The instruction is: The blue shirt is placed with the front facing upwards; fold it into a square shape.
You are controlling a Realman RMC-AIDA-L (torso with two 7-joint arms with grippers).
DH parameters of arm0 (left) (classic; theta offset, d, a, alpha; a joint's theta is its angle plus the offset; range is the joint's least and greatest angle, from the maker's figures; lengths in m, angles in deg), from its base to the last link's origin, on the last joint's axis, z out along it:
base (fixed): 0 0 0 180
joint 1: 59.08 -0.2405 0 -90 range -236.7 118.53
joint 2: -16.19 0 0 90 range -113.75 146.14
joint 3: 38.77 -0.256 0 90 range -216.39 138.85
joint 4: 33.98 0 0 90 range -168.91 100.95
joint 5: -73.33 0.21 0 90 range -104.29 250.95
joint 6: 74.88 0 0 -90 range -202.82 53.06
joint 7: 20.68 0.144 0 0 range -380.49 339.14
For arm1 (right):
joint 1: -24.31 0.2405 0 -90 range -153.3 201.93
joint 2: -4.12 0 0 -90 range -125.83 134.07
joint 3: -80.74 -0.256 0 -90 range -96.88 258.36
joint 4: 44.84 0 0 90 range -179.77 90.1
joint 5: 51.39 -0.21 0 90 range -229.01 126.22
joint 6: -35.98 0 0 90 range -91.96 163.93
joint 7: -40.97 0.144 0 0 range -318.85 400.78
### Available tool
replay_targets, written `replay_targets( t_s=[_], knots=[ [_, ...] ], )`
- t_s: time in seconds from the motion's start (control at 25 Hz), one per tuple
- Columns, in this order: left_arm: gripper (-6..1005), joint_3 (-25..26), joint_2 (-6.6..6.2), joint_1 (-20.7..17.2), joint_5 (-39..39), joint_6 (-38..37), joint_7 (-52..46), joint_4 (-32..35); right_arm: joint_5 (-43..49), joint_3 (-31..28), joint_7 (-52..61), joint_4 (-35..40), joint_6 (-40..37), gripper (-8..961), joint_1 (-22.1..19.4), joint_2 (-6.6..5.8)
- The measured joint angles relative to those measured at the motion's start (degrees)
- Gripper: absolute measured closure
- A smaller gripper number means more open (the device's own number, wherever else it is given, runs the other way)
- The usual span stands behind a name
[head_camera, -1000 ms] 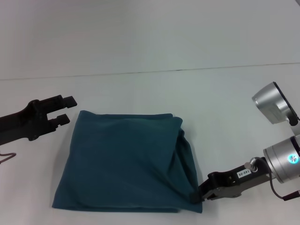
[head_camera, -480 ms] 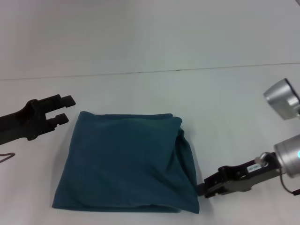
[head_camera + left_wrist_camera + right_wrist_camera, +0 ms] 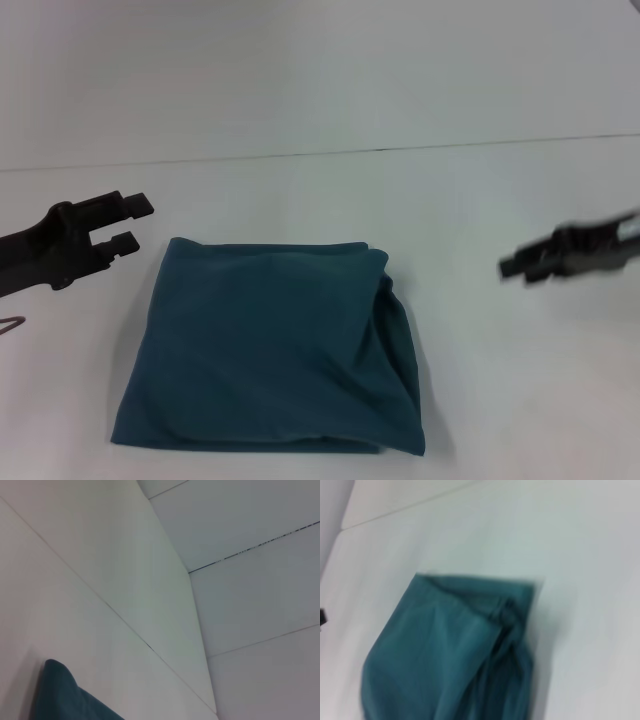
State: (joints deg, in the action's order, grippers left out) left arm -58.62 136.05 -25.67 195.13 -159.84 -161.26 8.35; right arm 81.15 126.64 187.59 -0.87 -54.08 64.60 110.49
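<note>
The blue shirt (image 3: 270, 345) lies folded into a rough square on the white table, its right side bunched in soft folds. It also fills the right wrist view as a teal bundle (image 3: 465, 650), and one corner of the shirt (image 3: 65, 697) shows in the left wrist view. My left gripper (image 3: 133, 222) is open just off the shirt's far left corner, holding nothing. My right gripper (image 3: 515, 267) hovers blurred to the right of the shirt, well apart from the cloth.
The white table (image 3: 480, 200) stretches around the shirt, and a dark seam (image 3: 380, 150) runs across its back. A thin cable (image 3: 10, 325) shows at the left edge.
My right gripper has left the shirt's near right corner and swung up and to the right. The left gripper drew slightly left. The shirt stayed in place.
</note>
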Motion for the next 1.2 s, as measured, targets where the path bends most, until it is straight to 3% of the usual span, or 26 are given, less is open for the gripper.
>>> replay_targets(
  t_s=[0.08,0.2,0.48,0.88,1.04,1.2],
  knots=[
    [308,0.0,-0.01,0.0,0.0,-0.3,-0.1,0.1,2.3,-0.4,0.0,0.9,0.4,452,2.1,-1.24],
    [308,-0.1,-0.02,0.0,0.0,-0.7,-0.2,0.1,7.8,-0.7,-0.2,2.6,0.7,450,5.2,-1.14],
    [309,-0.5,-0.04,0.8,0.0,-0.4,-0.2,-0.1,18.0,0.0,-0.3,-0.9,5.2,452,11.7,2.29],
    [308,-0.5,0.27,1.0,0.0,0.0,0.0,-0.3,16.8,0.2,-0.6,-1.7,14.1,454,12.5,8.49],
    [308,-0.5,0.29,1.0,0.0,0.4,0.1,-0.7,11.7,0.5,-0.9,-3.0,16.0,454,12.0,9.85],
    [308,-0.5,0.35,1.2,0.0,0.7,0.2,-0.8,8.7,0.5,-1.5,-6.7,17.6,455,12.6,10.03]
  ],
)
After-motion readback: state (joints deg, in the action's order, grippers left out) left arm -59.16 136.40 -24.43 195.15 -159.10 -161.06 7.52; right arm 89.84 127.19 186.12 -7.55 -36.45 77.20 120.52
